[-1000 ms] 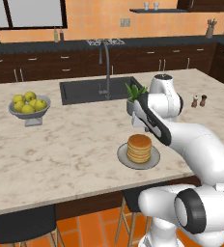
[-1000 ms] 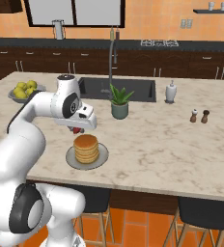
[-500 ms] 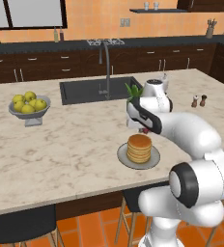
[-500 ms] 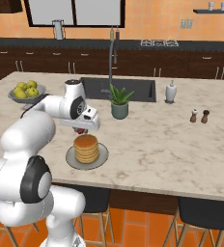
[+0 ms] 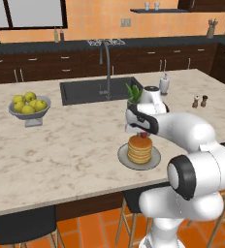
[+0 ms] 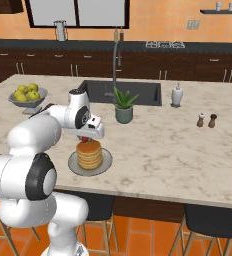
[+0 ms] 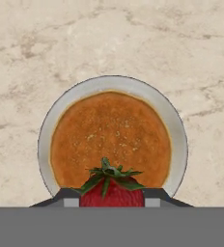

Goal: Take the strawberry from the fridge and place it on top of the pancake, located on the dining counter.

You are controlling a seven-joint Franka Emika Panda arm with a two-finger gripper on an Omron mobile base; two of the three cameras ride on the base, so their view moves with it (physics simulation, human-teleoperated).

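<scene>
The strawberry (image 7: 112, 190), red with a green leafy top, sits between the dark fingertips of my gripper (image 7: 112, 197), which is shut on it. Straight below it lies the golden-brown pancake (image 7: 111, 140) on its round grey plate (image 7: 179, 130). From the left base, the gripper (image 5: 142, 132) hangs just above the pancake (image 5: 139, 149), with a bit of the strawberry (image 5: 143, 135) red beneath the hand. From the right base, the strawberry (image 6: 84, 139) shows just over the pancake (image 6: 89, 153). All of this is over the beige marbled dining counter (image 5: 66, 150). The fridge is out of view.
A bowl of yellow-green apples (image 5: 28, 105) stands at the counter's left. A dark sink (image 5: 92, 89) with a tall tap (image 5: 106, 63) lies behind. A potted plant (image 6: 123, 106), a soap dispenser (image 6: 176, 94) and two small shakers (image 6: 207, 120) stand to the right.
The hand has moved a little toward the pancake, now hanging straight over the stack, still shut on the strawberry.
</scene>
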